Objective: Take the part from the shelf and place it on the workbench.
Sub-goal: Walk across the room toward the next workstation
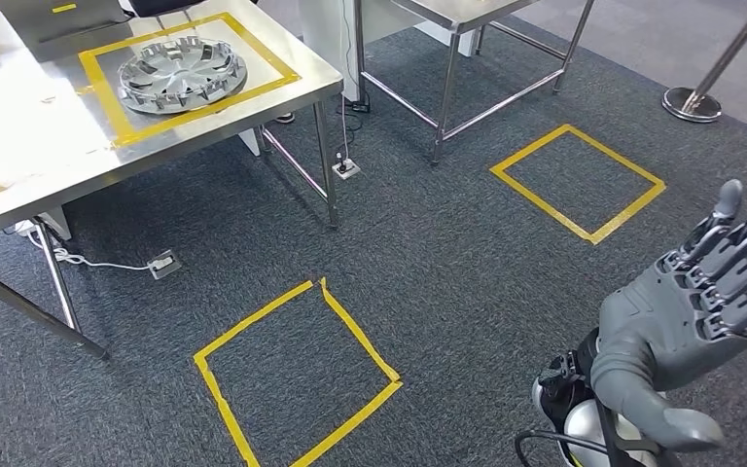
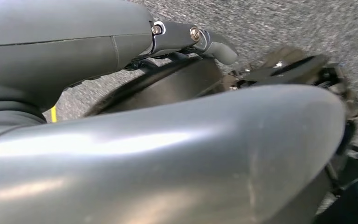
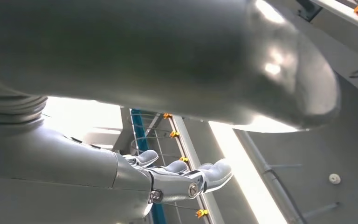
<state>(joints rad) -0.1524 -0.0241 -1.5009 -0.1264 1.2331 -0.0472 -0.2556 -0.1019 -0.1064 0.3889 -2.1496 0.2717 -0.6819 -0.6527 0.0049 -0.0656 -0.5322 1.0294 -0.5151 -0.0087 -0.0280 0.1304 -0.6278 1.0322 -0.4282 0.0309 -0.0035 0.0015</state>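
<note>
Resting flat on the bench [image 1: 282, 92], inside the yellow tape square: part [image 1: 183, 73], well ahead-left of the right hand [image 1: 686, 311]. Fingers [image 1: 739, 255] spread, grasping nothing. Left hand [image 2: 168, 154]: state unclear.

The right hand [image 1: 686, 326] is raised at the lower right of the head view, palm up, fingers [image 1: 739, 243] spread and holding nothing. The left hand [image 2: 121, 46] shows close up, fingers [image 2: 200, 39] extended, nothing held.
</note>
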